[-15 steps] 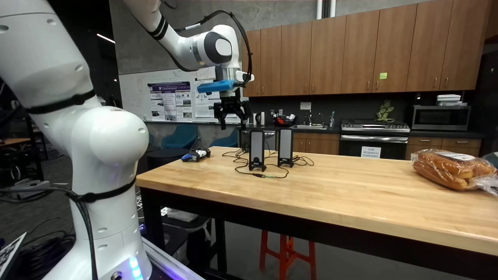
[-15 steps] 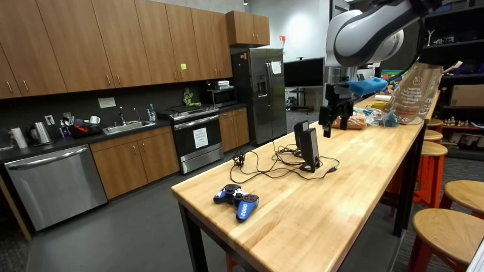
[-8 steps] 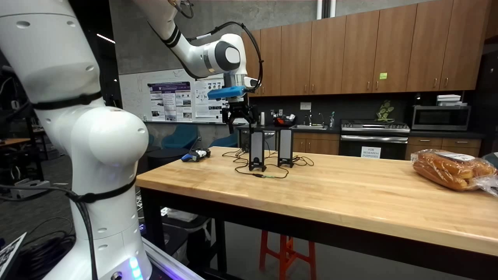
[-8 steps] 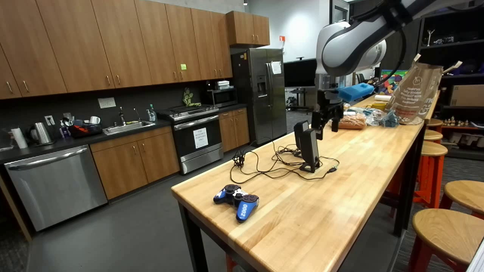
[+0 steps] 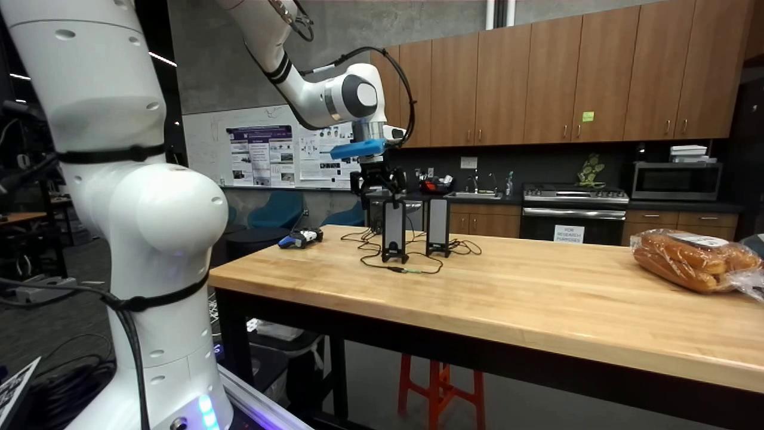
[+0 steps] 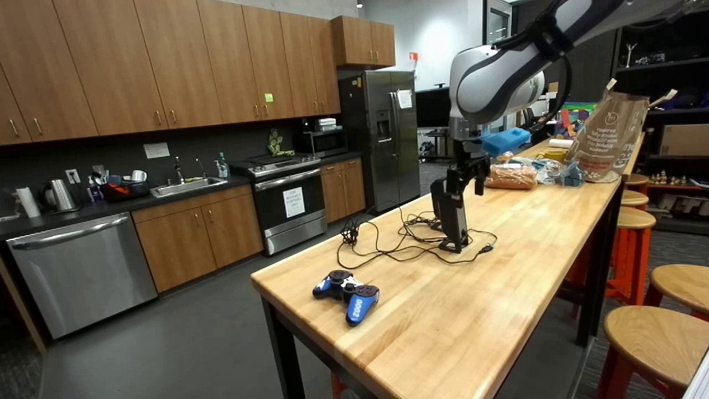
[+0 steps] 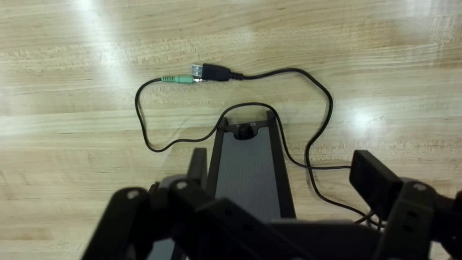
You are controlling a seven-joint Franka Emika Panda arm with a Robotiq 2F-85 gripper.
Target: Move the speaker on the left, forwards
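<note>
In an exterior view, leftmost on the worktop (image 5: 537, 280) is a game controller (image 5: 301, 237), 9 o'clock from the left speaker (image 5: 394, 231) and probably harmless there. Next up, at 11 o'clock, come the fingers (image 7: 373, 184); the wrist view has them spread wide, I'd guess to straddle that tower. Can't tell if one's touching its top. Speaker itself stands upright, ungripped, USB plug (image 5: 396, 269) at 6 o'clock, so a forward drag might shove it. Twin speaker (image 5: 438, 227) sits nearby, 3 o'clock.
</note>
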